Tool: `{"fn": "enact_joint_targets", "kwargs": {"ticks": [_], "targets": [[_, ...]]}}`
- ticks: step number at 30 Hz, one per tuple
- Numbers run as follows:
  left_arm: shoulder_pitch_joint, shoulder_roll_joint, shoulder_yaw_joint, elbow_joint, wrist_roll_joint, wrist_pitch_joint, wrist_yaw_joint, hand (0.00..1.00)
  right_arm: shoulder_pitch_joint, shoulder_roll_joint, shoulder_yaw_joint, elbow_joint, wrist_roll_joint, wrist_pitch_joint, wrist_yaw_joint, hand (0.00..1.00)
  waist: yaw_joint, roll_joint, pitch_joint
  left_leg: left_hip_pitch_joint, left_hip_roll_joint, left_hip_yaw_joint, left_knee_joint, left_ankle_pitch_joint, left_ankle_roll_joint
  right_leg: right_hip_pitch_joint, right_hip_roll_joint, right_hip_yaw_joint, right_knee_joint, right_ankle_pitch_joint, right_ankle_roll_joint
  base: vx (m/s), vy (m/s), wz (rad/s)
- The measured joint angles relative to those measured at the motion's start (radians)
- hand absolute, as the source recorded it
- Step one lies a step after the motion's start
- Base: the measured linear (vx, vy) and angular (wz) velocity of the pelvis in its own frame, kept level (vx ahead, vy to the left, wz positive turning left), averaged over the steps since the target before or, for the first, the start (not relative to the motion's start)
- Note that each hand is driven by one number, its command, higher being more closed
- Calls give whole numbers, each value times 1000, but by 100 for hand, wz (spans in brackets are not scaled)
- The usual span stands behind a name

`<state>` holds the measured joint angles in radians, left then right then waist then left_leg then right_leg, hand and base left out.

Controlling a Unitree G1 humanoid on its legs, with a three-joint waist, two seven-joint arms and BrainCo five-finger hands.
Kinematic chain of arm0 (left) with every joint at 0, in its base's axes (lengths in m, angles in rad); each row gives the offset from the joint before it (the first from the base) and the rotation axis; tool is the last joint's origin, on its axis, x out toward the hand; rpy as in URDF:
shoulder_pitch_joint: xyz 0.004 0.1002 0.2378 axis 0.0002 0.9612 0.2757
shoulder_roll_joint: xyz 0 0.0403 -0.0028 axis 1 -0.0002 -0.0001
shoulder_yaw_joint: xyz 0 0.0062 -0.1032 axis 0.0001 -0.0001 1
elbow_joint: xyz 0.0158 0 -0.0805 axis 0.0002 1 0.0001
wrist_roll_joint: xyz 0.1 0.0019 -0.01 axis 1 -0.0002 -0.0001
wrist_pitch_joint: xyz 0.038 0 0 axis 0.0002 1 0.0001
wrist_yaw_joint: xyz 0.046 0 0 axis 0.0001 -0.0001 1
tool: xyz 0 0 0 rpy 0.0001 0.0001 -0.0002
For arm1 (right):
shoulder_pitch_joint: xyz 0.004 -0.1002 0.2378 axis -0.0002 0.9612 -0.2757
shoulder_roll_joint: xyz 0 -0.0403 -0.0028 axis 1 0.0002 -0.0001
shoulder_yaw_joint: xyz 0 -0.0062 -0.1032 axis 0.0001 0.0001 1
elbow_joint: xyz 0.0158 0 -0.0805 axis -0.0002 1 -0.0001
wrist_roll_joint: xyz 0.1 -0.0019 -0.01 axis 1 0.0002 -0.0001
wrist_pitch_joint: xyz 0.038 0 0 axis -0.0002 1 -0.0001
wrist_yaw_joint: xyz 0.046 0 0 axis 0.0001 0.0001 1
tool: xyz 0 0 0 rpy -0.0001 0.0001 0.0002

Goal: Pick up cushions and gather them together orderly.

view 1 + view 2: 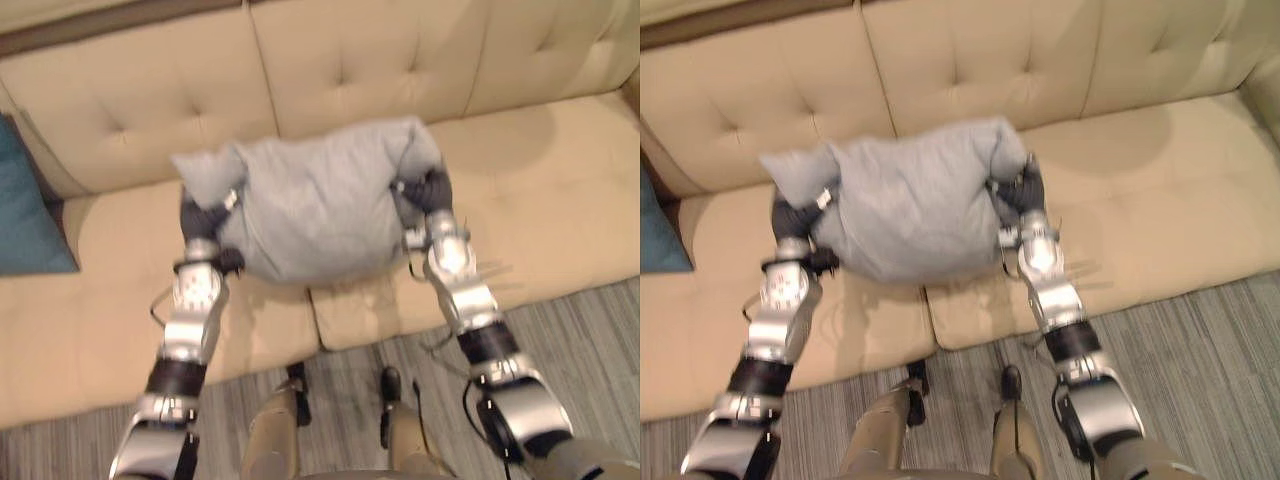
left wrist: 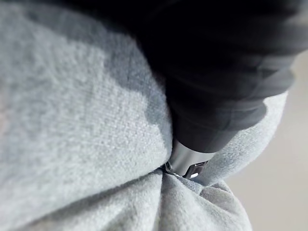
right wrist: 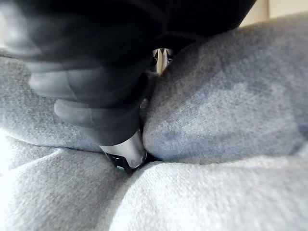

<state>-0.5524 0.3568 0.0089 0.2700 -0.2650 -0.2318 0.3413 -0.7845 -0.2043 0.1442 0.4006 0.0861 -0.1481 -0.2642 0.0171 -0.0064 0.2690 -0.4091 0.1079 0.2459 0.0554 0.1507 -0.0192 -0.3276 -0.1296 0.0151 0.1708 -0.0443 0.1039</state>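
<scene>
**Beige sofa, grey cushion caught between both arms**

Beige and tufted, the sofa [image 1: 560, 200] runs across my whole head view, with a strip of striped grey floor [image 1: 590, 340] in front of it. The grey cushion [image 1: 315, 210] sits in the middle, in front of the backrest, with its long axis running left to right. The left robot hand [image 1: 205, 215] is pressed into one end and the right robot hand [image 1: 428, 190] into the other. The cloth bulges around both of them, and a corner pokes out past the left one. From either wrist camera I cannot tell whether a robot hand is closed on the fabric or just pushed flat into it. The underside is clear of the seat.

What matters for the coming move is the seat in front of me. The blue cushion [image 1: 25, 210] leans at the far left end of the sofa, well apart from the grey one and on my left arm's side. I judge the load has to be let go onto the sofa straight ahead of me. The seat between the two cushions is bare. The seat's front edge lies under my forearms, so I'd keep the cushion back over the seat.
</scene>
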Motion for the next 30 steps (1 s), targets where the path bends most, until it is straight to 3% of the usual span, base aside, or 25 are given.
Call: {"fn": "enact_joint_targets", "kwargs": {"ticks": [6,8,13,14,15,20,26,30], "targets": [[-423,58,46,181,1,-20,116,100,-369,0,-98,114,25,-5,-87,100,23,31,82,-67,-4,-34,-147,129,-4,-130,14,-33,40,9,5,-83,-32,15],[-502,61,66,214,3,-22,143,100,-449,2,-109,160,26,-14,-108,100,25,38,104,-96,-5,-49,-148,142,-7,-155,11,-43,42,9,5,1,-9,12],[-743,119,80,381,1,-23,165,100,-653,-2,-115,323,39,-26,-135,100,25,49,176,-184,-5,-111,-149,184,-54,-223,8,-77,42,12,8,34,-39,17],[-777,122,80,402,-2,-23,164,0,-683,-7,-115,353,43,-26,-141,100,25,51,189,-208,-5,-122,-149,197,-64,-238,6,-89,39,12,8,68,-53,25],[-799,122,78,422,-5,-24,163,0,-700,-14,-114,377,47,-26,-146,0,25,52,191,-237,-5,-138,-149,211,-78,-258,5,-100,36,12,7,76,-58,23],[-840,120,83,452,-59,-61,155,0,-749,-55,-117,396,76,-47,-148,0,29,53,208,-304,-2,-156,-149,216,-82,-312,2,-124,36,11,7,79,-33,11],[-868,113,98,452,-99,-61,103,0,-762,-108,-101,355,145,-44,-145,0,31,53,208,-331,-6,-128,-149,219,-86,-341,-6,-127,45,11,7,64,-3,1],[-866,130,110,452,-121,-55,66,0,-762,-204,-66,325,203,-40,-125,0,30,53,208,-342,-3,-103,-149,219,-86,-362,-6,-127,64,10,7,23,-5,-3]]}}
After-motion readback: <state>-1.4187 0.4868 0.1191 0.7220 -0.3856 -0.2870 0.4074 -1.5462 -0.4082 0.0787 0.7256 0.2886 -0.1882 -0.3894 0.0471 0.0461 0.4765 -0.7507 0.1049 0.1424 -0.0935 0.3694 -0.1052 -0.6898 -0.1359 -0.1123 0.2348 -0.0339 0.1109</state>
